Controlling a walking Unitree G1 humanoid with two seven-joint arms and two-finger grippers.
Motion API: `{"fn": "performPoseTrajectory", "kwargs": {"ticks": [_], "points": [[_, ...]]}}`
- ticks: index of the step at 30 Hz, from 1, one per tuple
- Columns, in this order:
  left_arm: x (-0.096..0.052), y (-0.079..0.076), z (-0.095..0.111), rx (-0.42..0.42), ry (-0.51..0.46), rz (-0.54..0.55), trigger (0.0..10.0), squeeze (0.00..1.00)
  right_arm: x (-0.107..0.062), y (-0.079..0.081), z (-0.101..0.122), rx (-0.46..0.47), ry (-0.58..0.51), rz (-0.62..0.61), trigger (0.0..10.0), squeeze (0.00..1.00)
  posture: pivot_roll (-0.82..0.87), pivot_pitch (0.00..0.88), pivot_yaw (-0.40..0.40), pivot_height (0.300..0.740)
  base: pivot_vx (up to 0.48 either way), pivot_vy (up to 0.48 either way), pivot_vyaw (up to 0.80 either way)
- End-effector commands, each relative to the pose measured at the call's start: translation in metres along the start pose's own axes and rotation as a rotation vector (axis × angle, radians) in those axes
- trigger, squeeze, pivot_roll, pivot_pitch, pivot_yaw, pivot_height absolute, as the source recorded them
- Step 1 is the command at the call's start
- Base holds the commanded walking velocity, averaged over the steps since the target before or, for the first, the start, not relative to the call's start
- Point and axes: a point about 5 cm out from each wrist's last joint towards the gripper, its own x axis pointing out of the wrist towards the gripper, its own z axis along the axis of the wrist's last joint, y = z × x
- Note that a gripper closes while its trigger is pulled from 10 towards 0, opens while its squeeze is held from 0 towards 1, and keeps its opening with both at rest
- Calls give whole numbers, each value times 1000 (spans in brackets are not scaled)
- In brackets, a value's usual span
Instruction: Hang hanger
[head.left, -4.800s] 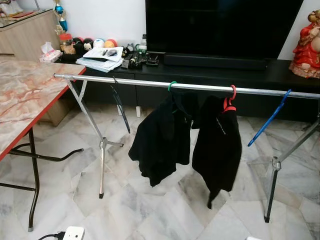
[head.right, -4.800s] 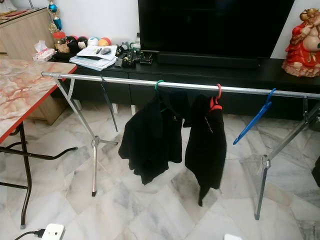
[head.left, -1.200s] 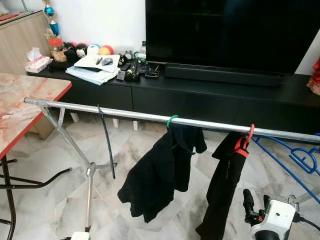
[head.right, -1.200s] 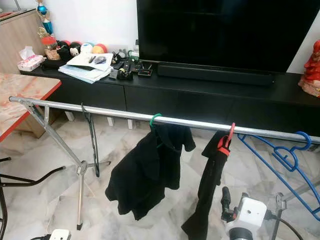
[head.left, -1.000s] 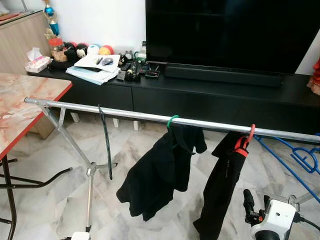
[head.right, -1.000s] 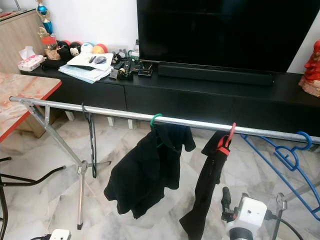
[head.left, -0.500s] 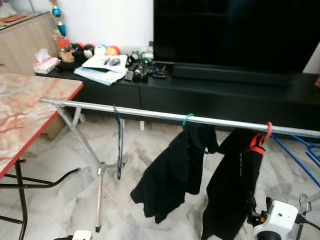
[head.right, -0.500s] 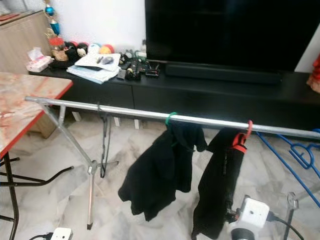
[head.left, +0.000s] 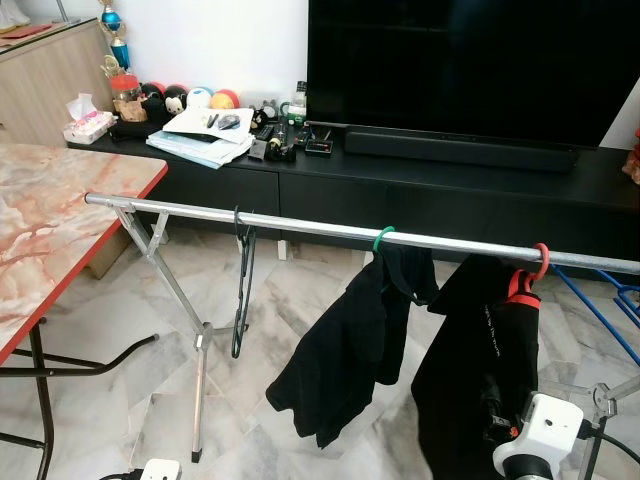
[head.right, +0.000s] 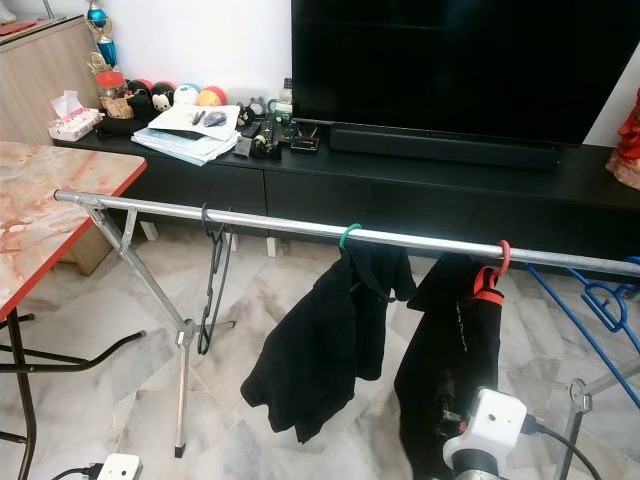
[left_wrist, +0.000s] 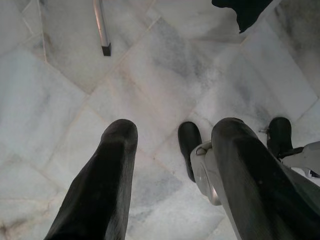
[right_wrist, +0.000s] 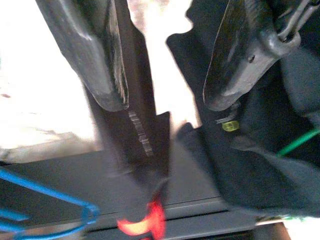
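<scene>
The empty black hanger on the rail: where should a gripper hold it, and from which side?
Probably the black hanger is best held on a long side arm below its hook, from the robot's side. It hangs almost edge-on on the rail, clear of the garments, so fingers could close across the thin bar.

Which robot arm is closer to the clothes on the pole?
The right one, probably. The right pincer is open and raised near the black garment on the red hanger. The left pincer hangs low, pointing at the marble floor.
</scene>
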Motion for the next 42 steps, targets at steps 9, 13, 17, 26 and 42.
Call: {"fn": "performPoseTrajectory", "kwargs": {"ticks": [9,13,17,26,42], "points": [[-2,1,-6,9,22,1,10000,0,4,-28,13,41,-44,-152,10000,0,-31,53,12,740,0,0,0],[-1,0,-6,10,22,-1,10000,0,4,-22,12,42,-46,-141,10000,0,-31,52,13,740,0,0,0],[-1,0,-6,10,21,-2,10000,0,4,-20,13,44,-49,-135,10000,0,-29,54,14,740,129,0,0],[-2,2,-7,11,25,1,10000,0,6,-17,14,45,-55,-126,10000,0,-28,54,15,740,300,0,0],[-2,1,-7,13,22,-3,10000,0,7,-12,15,48,-66,-111,10000,0,-27,56,13,740,132,0,0]]}}
